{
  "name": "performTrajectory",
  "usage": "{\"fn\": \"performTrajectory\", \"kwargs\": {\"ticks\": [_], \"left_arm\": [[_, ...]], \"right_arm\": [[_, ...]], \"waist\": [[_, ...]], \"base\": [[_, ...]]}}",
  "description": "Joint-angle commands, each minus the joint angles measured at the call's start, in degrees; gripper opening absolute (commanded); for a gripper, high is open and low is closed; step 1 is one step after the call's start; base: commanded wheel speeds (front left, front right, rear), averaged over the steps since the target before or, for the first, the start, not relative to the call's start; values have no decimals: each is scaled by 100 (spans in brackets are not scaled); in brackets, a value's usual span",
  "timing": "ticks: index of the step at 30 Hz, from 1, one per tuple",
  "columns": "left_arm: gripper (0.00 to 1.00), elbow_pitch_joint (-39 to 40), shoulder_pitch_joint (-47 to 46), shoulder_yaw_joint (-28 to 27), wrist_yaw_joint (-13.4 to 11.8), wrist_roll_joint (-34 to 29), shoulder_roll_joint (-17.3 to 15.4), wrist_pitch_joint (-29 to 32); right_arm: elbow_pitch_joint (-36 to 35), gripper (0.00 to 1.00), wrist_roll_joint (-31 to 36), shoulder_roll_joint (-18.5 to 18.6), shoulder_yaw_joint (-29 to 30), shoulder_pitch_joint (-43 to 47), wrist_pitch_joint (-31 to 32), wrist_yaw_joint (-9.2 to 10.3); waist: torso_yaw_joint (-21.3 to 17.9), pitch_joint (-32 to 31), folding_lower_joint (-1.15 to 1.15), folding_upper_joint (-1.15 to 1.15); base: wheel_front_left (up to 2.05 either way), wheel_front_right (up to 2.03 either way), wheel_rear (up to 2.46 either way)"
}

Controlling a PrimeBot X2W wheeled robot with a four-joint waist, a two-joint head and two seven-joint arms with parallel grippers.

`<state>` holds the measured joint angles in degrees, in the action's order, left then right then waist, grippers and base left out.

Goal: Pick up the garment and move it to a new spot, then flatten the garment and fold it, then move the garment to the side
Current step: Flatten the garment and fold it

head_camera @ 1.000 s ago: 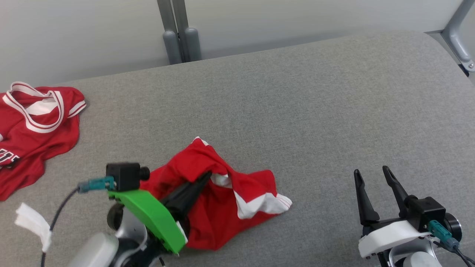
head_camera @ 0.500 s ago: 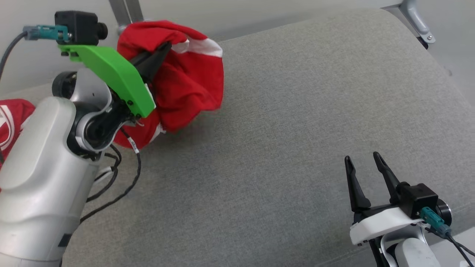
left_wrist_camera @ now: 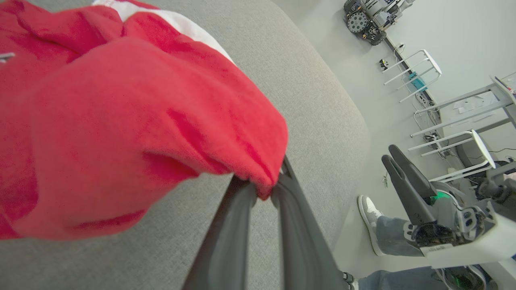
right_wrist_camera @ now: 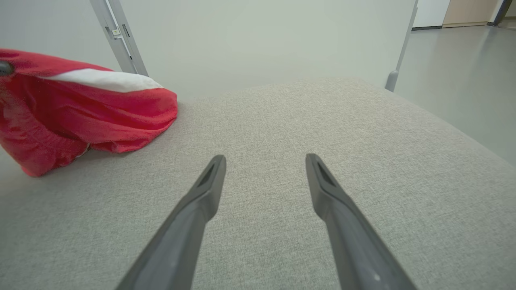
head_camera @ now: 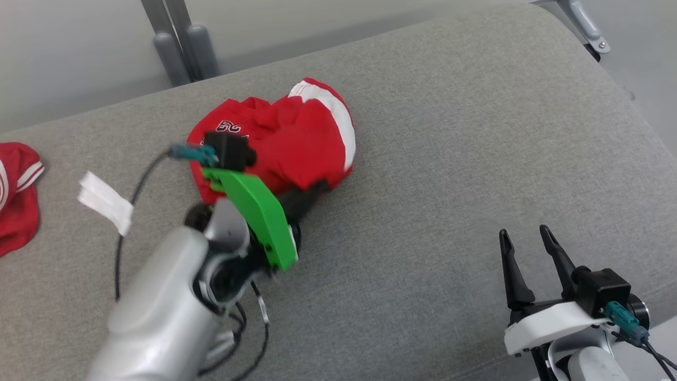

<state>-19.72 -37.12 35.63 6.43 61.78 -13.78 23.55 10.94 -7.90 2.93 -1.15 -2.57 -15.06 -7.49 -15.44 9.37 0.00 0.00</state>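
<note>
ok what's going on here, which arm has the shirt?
The left hand is shut on an edge of the red garment, which sits bunched up near the middle of the grey padded surface, not yet flattened or folded. The right hand is open and idle over the near right of the surface, holding nothing. A second red garment lies at the far left edge.

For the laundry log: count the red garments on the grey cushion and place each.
2. The bunched garment lies at the cushion centre, pinched by the left gripper. The second garment lies at the cushion's left edge, cut off by the head view; others may be hidden.
</note>
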Motion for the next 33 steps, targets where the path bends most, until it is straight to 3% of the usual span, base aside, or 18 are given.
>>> {"fn": "performTrajectory", "kwargs": {"ticks": [1,6,11,13,17,25,26,27,29,33], "left_arm": [[0,85,380,147,52,111,14,-21],[0,615,1621,803,110,296,-209,123],[0,1113,2501,1078,111,426,-929,273],[0,1115,2725,1026,43,382,-1253,243],[0,1025,2987,806,-109,526,-1572,135],[2,656,3015,344,-190,882,-1927,24],[56,635,2974,266,-198,889,-1937,-60],[100,636,2956,236,-187,873,-1943,-116],[100,695,2954,210,-179,734,-2004,-257],[100,1021,3222,268,-422,260,-2262,-619]], "right_arm": [[23,100,22,0,2,36,-18,0],[6,100,89,1,71,103,-18,0],[-2,100,131,25,171,245,-18,0],[17,100,127,27,162,304,-18,0],[43,100,104,23,124,355,-18,0],[87,100,109,16,55,334,-18,0],[88,100,109,16,58,335,-18,0],[85,100,113,18,55,339,-18,0],[81,100,123,31,40,352,-18,0],[45,100,132,68,32,376,-18,0]], "waist": [[134,-103,0,0],[381,-219,0,0],[749,-324,0,0],[889,-366,0,0],[1106,-405,0,0],[1346,-485,0,0],[1361,-496,0,0],[1368,-503,0,0],[1367,-518,0,0],[1273,-544,0,0]], "base": [[0,0,0],[0,0,0],[0,0,0],[0,0,0],[0,0,0],[0,0,0],[0,0,0],[0,0,0],[0,0,0],[0,0,0]]}}
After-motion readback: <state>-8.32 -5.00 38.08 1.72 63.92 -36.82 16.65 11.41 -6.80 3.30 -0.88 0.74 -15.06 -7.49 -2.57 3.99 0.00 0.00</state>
